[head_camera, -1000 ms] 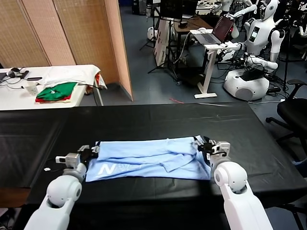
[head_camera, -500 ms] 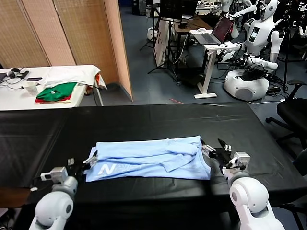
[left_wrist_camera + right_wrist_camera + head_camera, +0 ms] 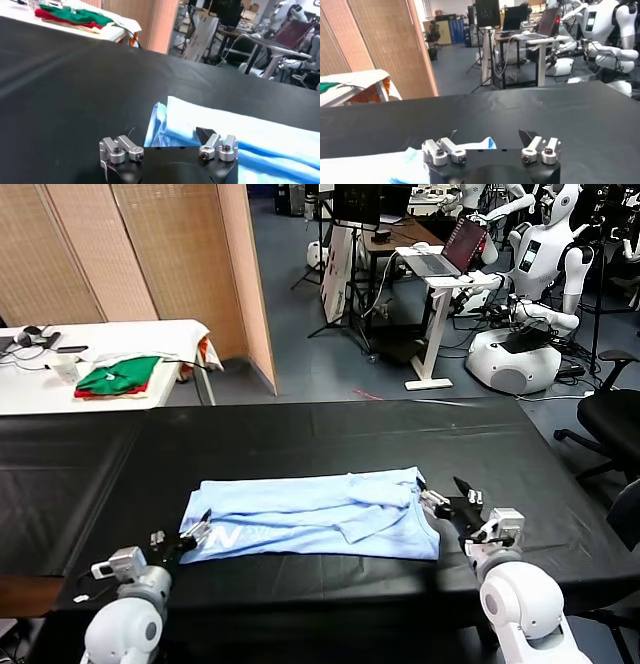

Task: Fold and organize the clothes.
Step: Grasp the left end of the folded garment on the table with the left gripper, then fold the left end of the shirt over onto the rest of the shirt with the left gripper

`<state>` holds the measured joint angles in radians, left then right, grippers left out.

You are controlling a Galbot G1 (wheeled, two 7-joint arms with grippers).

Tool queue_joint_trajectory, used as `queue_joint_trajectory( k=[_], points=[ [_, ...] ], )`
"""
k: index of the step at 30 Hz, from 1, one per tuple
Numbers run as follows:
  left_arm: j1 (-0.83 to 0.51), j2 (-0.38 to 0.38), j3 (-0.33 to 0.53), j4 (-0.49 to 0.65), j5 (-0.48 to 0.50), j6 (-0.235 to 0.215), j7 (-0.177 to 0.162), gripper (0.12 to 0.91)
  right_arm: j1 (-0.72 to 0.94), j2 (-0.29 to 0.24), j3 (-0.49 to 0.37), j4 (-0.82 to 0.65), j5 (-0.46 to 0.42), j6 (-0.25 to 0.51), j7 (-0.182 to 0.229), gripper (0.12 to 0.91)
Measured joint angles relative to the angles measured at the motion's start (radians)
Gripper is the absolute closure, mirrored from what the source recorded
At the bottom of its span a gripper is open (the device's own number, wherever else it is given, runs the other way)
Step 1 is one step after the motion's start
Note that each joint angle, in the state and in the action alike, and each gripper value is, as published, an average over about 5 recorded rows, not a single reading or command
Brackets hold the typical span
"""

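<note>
A black-covered bench (image 3: 300, 434) is standing in a lab of desks and parked robots. The light-blue shirt (image 3: 310, 516) is lying folded into a long band near the bench's front edge, its white "N" at the robot's left end. The left gripper (image 3: 190, 534) is hovering wide open over that end, holding nothing. The right gripper (image 3: 447, 500) is gaping empty beside the other end.
</note>
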<state>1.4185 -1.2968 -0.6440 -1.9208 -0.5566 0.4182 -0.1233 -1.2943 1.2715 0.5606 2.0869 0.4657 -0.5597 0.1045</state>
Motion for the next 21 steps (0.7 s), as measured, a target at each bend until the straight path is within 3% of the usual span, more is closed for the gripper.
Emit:
queue_joint_trajectory(
  k=[2,10,18,21],
  points=[
    [-0.001,-0.004,0.001,0.004,0.005,-0.001,0.0,0.2,0.0,0.002,-0.001,0.001,0.0,0.001,0.0,0.118],
    [0.016,-0.024,0.02,0.003,0.084,-0.015,0.016,0.643,0.009,0.005,-0.004,-0.003,-0.002,0.003,-0.002,0.118],
    [0.018,-0.009,0.032,0.003,0.126,-0.021,0.028,0.834,0.014,0.009,-0.013,-0.009,-0.006,0.003,-0.002,0.118],
    [0.016,0.0,0.029,0.002,0.146,-0.02,0.032,0.862,0.016,0.012,-0.01,-0.008,-0.006,0.003,-0.001,0.118]
  ],
)
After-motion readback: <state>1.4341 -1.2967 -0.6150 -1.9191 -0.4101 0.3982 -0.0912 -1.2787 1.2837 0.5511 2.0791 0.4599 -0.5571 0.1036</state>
